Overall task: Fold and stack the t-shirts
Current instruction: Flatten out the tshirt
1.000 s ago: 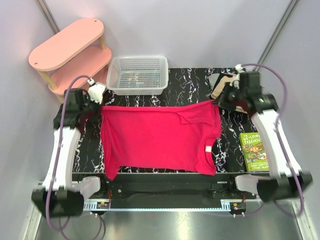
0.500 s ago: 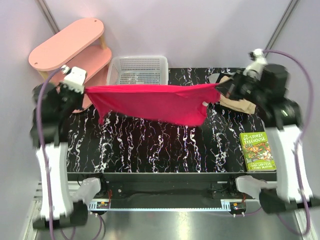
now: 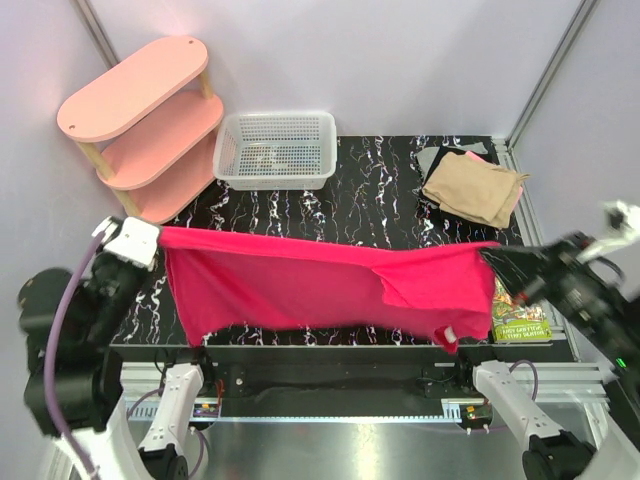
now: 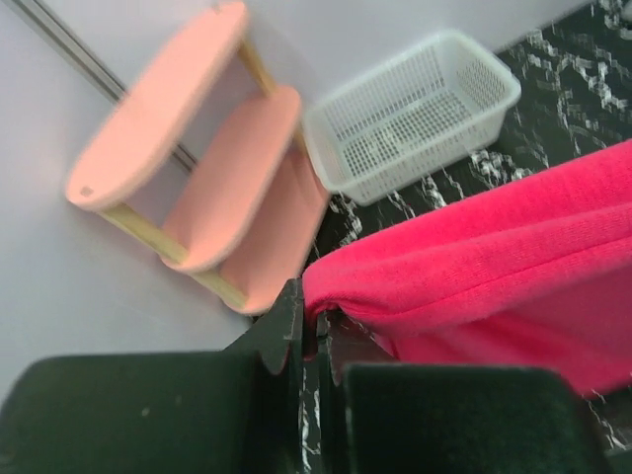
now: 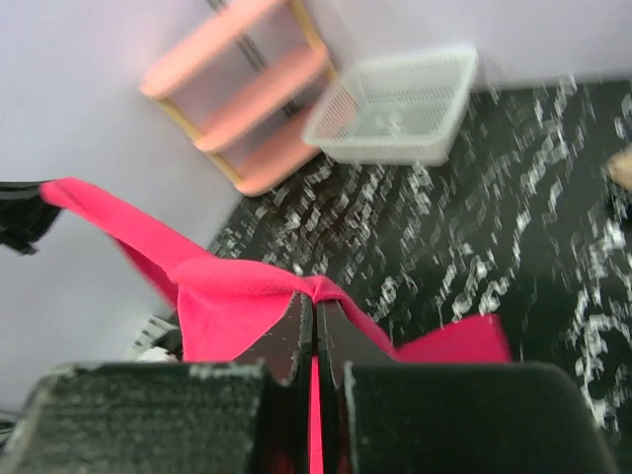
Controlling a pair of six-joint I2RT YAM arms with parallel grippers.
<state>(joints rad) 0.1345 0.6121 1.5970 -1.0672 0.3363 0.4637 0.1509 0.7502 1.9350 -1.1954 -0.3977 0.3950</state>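
Black marbled table (image 3: 300, 205), pale walls all round. Crimson tee (image 3: 320, 285) is off the surface, stretched as a band over the table's near edge between the two arms, its lower hem sagging.

Left gripper (image 3: 157, 236) is pinched tight on the tee's left corner and right gripper (image 3: 488, 256) on its right corner, with no gap between either pair of fingers.

Around:
- White mesh basket (image 3: 277, 150) sits at the far edge.
- Pink shelf (image 3: 140, 110) stands off the table's far-left corner.
- Folded stack (image 3: 472, 187) lies far right, tan on top, with grey and pale pink edges showing beneath.
- Book (image 3: 520, 322) lies near right, partly covered by the tee's hanging corner and the right arm.

Only the top view shows the stack whole, and the book. The left wrist view gives the pinch up close, cloth bunched at the fingertips. The right wrist view looks along the tee to its far corner.
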